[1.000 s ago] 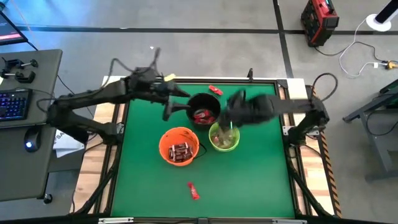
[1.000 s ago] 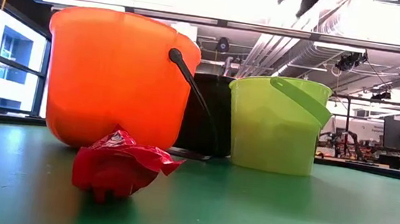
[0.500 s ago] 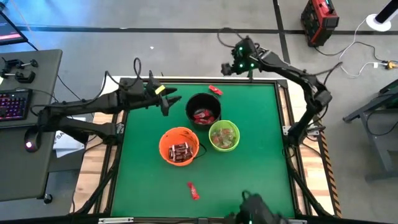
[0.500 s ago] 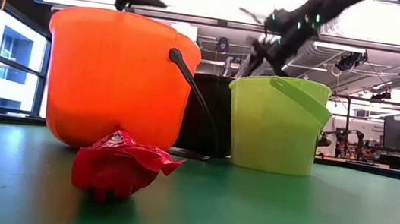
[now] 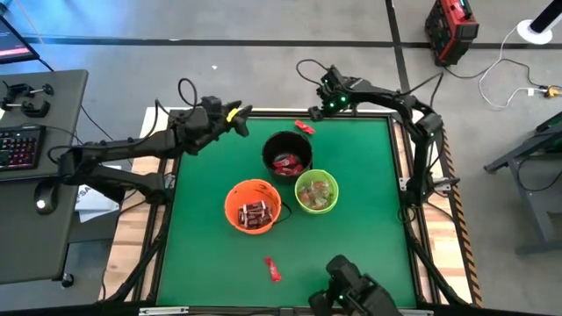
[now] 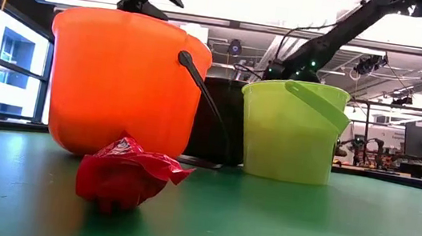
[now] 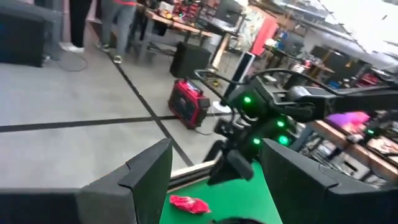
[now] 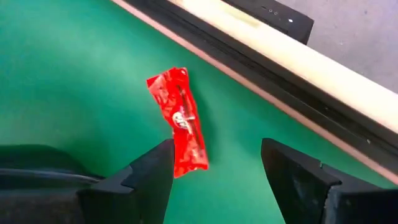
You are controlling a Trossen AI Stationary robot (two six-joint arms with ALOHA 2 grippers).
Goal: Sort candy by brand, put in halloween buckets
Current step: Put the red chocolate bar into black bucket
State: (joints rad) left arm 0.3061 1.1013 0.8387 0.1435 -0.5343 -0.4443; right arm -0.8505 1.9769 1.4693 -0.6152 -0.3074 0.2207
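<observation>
**Candy nearly sorted — two red pieces left out**

Candy in a crinkled red wrapper [image 8: 179, 122] is lying on the green desk [image 5: 360, 237] near its far edge, just behind the black plastic bucket [image 5: 287, 154]. The right tool [image 5: 327, 103] is hovering over it, fingers spread wide and empty — likely lining up a pick. The left tool [image 5: 235, 118] is waiting, wide too, arm stretched toward the far left edge. Another red wrapped piece [image 6: 125, 174] is sitting apart near the front, before the orange bucket [image 5: 253, 205] and lime green bucket [image 5: 316, 192].
</observation>
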